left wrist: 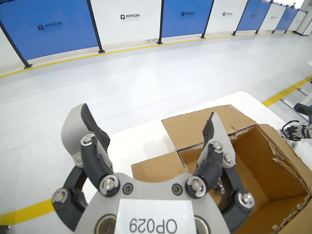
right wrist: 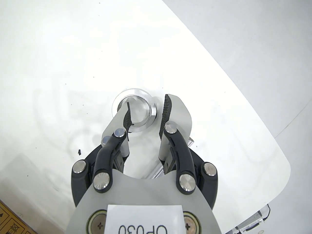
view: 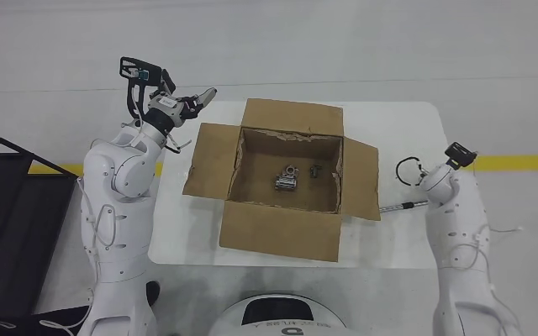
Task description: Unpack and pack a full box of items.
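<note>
The metal ring (right wrist: 133,91) lies flat on the table (right wrist: 61,49) to the right of the box (view: 282,231), bore upward. It sits directly under the right gripper (right wrist: 147,102), whose parted fingers (right wrist: 168,109) straddle its wall, one inside and one outside, not clamped. The left gripper (left wrist: 148,110), parted and empty, hangs off the box's far left corner, well apart from the ring.

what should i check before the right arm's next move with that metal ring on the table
1. Right tool open: ok.
2. Its fingers straddle the metal ring, one inside, one outside: ok.
3. Pads touching the ring: cannot tell.
4. Box flaps open: ok.
5. Left tool open, outside the box: ok.
6. Room in the box beside the metal part: ok.
</note>
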Motion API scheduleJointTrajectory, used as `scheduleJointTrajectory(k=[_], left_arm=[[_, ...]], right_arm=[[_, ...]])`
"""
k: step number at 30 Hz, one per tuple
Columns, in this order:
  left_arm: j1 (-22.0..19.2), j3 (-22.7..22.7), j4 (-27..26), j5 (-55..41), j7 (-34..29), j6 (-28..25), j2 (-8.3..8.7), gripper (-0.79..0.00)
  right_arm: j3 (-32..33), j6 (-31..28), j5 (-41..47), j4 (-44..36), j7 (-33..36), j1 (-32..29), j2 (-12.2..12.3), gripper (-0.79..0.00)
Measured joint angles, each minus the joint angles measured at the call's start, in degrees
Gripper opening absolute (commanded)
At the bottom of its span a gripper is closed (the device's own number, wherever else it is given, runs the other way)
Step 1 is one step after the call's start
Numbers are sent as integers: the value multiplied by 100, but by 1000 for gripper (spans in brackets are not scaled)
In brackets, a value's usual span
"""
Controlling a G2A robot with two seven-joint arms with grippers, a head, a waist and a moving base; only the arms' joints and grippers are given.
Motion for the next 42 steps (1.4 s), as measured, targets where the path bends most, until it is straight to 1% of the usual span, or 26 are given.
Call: scheduleJointTrajectory(k=[2, 3, 4, 7, 10, 13, 15, 19, 21, 23, 26, 29, 39, 42], left_arm=[[0, 0, 0, 0, 0, 0, 0, 0], [0, 0, 0, 0, 0, 0, 0, 0], [0, 0, 0, 0, 0, 0, 0, 0], [0, 0, 0, 0, 0, 0, 0, 0], [0, 0, 0, 0, 0, 0, 0, 0], [0, 0, 0, 0, 0, 0, 0, 0], [0, 0, 0, 0, 0, 0, 0, 0], [0, 0, 0, 0, 0, 0, 0, 0], [0, 0, 0, 0, 0, 0, 0, 0], [0, 0, 0, 0, 0, 0, 0, 0], [0, 0, 0, 0, 0, 0, 0, 0], [0, 0, 0, 0, 0, 0, 0, 0], [0, 0, 0, 0, 0, 0, 0, 0], [0, 0, 0, 0, 0, 0, 0, 0]], right_arm=[[-23, -5, 5, 75, -19, 41, -6, -702], [-31, -15, 10, 100, -21, 56, -8, -760], [-35, -24, 15, 121, -23, 69, -10, -785], [-31, -40, 44, 139, -48, 98, -14, -785], [72, -20, 209, -25, -156, 75, -19, -785], [266, -45, 546, -436, -323, -80, -27, -785], [442, -120, 913, -872, -525, -273, -44, -785], [808, -525, 2171, -1815, -869, -772, -124, -785], [917, -904, 2980, -2322, -953, -1098, -177, -785], [957, -1278, 3775, -2747, -929, -1434, -226, -785], [934, -1622, 4625, -3244, -931, -1843, -276, -785], [923, -1797, 5163, -3445, -651, -2050, -282, -785], [930, -1799, 5182, -3445, -625, -2053, -279, -785], [924, -1928, 5447, -3409, -601, -2021, -278, -785]])
